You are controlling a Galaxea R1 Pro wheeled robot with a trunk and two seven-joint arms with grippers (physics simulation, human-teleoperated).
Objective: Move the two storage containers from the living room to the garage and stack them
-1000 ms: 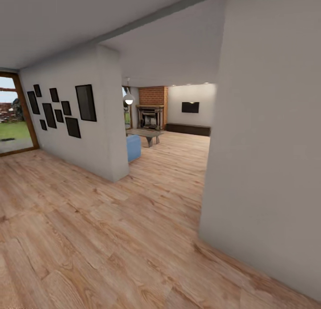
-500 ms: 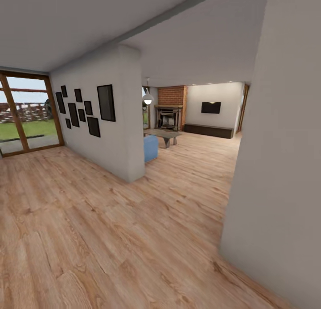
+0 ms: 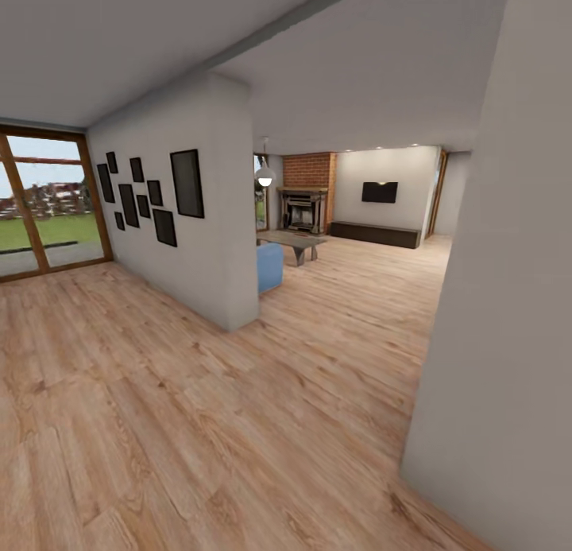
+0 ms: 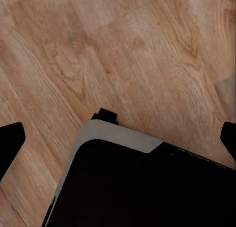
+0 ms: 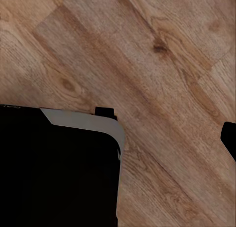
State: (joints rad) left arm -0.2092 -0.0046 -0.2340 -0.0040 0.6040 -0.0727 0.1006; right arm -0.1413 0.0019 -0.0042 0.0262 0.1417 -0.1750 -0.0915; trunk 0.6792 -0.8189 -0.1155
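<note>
My head view has swung left since a second ago: the picture wall sits further over. Light plank floor runs to the living room, with fireplace and TV. Both wrists hang over planks and the dark base. Left gripper spread wide; the right gripper I cannot tell. A wall cuts off the right.
</note>
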